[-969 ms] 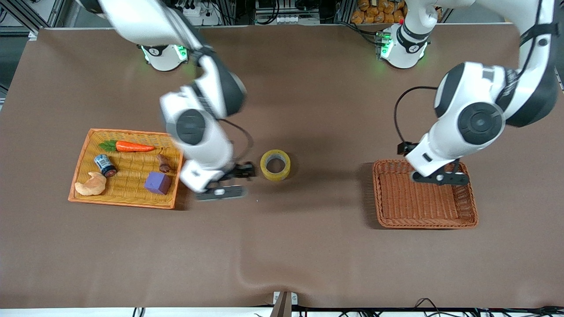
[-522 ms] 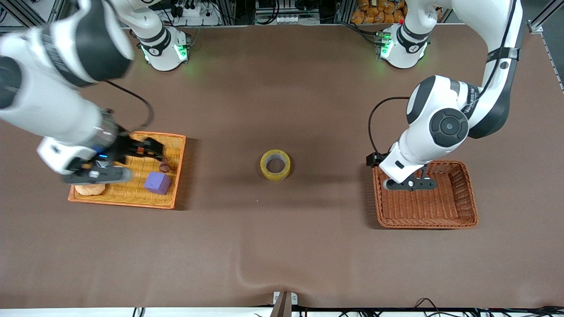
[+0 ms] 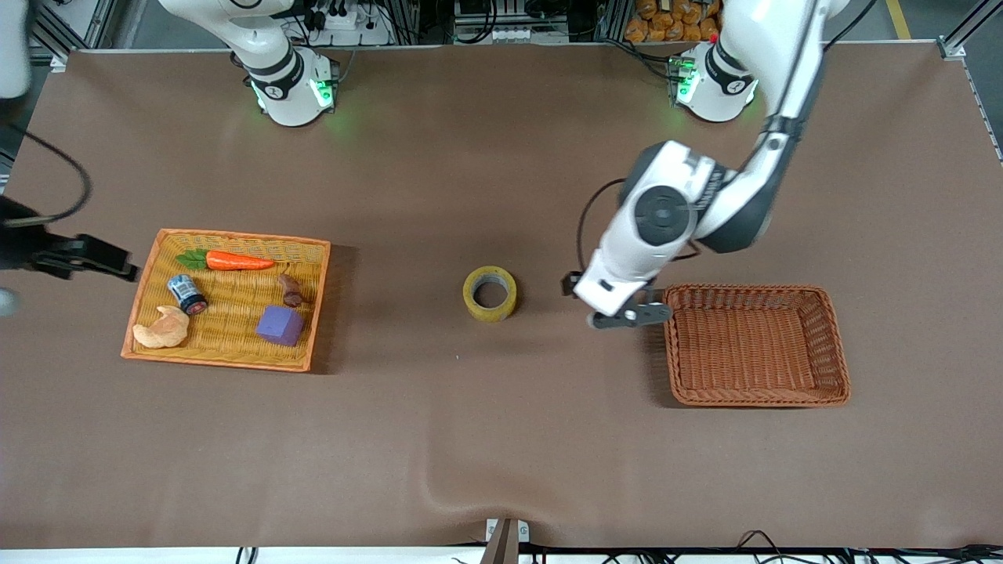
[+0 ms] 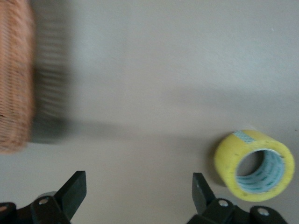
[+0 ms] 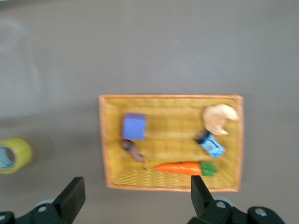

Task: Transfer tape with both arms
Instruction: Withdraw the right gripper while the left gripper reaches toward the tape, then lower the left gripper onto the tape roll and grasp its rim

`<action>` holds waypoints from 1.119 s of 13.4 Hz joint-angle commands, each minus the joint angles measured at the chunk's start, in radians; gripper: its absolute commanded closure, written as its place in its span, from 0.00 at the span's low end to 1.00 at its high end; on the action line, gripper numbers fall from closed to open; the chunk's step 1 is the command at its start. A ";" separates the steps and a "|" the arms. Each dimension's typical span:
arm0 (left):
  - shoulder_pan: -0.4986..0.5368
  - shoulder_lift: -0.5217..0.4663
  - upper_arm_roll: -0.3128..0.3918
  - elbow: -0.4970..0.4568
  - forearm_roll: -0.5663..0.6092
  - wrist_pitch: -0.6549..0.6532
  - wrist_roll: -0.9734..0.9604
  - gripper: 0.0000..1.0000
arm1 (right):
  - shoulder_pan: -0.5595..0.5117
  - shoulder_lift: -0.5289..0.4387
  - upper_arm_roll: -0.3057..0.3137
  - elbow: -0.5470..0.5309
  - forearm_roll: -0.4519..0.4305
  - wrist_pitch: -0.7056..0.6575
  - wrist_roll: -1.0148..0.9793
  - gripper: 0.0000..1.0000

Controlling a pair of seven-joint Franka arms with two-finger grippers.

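Both sets of jaws stand wide and empty. The left gripper (image 3: 631, 313) hangs over bare table between the tape (image 3: 490, 293) and the brown basket (image 3: 834, 345); the right gripper (image 3: 86, 258) waits above the table beside the yellow tray (image 3: 235, 360). The tape lies mid-table, so the second arm's pick-up and basket drop remain.

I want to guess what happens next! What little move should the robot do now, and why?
Probably the left gripper should slide over the tape and come down around it. The tape lies alone on the table, and that open gripper hangs between it and the brown basket, closer than the open right gripper, which is out past the yellow basket.
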 commanded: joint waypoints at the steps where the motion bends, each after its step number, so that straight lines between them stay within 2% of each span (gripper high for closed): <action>1: -0.074 0.111 0.018 0.105 0.024 0.009 -0.117 0.00 | -0.035 -0.045 0.023 -0.037 -0.059 -0.030 -0.026 0.00; 4: -0.123 0.185 0.018 0.139 0.101 0.059 -0.243 0.00 | -0.012 -0.088 0.030 -0.077 -0.053 -0.034 -0.016 0.00; 7: -0.180 0.203 0.026 0.151 0.108 0.090 -0.324 0.00 | -0.021 -0.139 0.024 -0.151 -0.056 0.037 -0.018 0.00; 11: -0.237 0.228 0.027 0.148 0.222 0.159 -0.511 0.00 | -0.029 -0.151 0.021 -0.177 -0.070 0.022 -0.013 0.00; 12: -0.252 0.235 0.027 0.148 0.231 0.170 -0.528 0.00 | -0.025 -0.154 0.023 -0.188 -0.077 0.023 -0.016 0.00; 14: -0.263 0.237 0.027 0.144 0.237 0.181 -0.538 0.00 | 0.003 -0.163 0.035 -0.198 -0.154 0.026 -0.013 0.00; 15: -0.264 0.237 0.026 0.144 0.237 0.181 -0.538 0.00 | 0.005 -0.163 0.034 -0.198 -0.152 0.028 -0.012 0.00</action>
